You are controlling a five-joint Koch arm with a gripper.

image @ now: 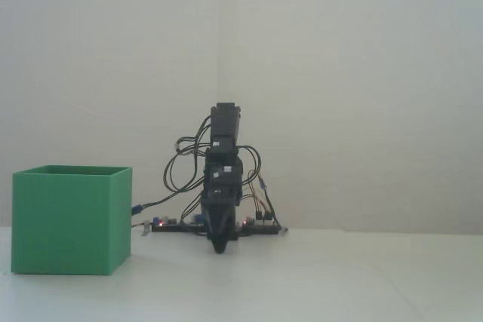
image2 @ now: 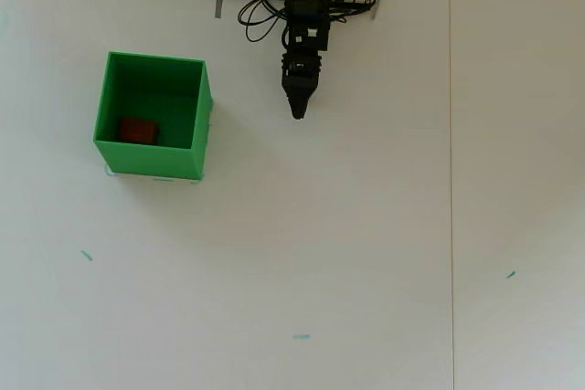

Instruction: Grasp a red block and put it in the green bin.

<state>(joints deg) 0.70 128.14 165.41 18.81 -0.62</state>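
One red block (image2: 138, 130) inside green bin (image2: 116, 154), claw (image2: 298, 113) apart

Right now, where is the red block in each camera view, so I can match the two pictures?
Overhead view: the red block lies inside the green bin, in its lower-left corner, at the picture's left.
Fixed view: not visible; the green bin's front wall hides it, at lower left.
Shared landmark: the green bin, left of the folded arm and its gripper.
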